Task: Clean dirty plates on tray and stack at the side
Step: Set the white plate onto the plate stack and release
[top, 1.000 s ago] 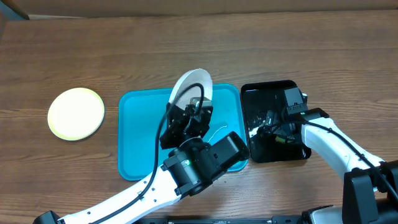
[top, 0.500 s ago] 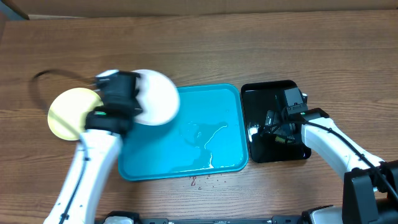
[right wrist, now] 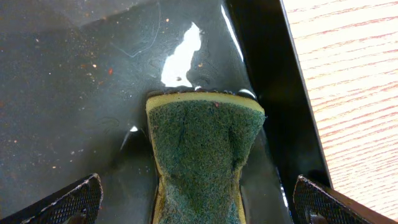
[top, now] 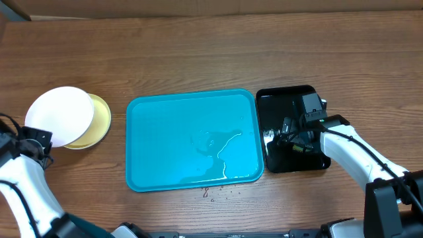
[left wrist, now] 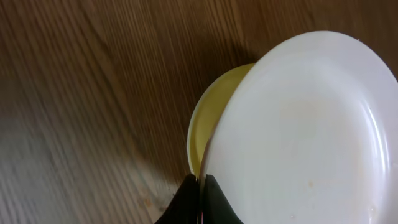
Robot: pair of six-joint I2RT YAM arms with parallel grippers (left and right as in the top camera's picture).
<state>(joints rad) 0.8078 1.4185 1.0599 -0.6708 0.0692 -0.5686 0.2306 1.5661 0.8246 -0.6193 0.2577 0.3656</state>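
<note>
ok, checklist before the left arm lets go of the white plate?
1. Left gripper shut on white plate rim: ok.
2. White plate centred over yellow plate: not ok, it overhangs one side.
3. White plate resting on yellow plate: not ok, it is held above.
4. No plates on blue tray: ok, only wet streaks.
5. Right gripper open over sponge in black tray: ok.

The tray (top: 158,132) looks glossy plastic, the table (top: 198,53) wood-grained, the sponge (right wrist: 202,149) rough.
</note>
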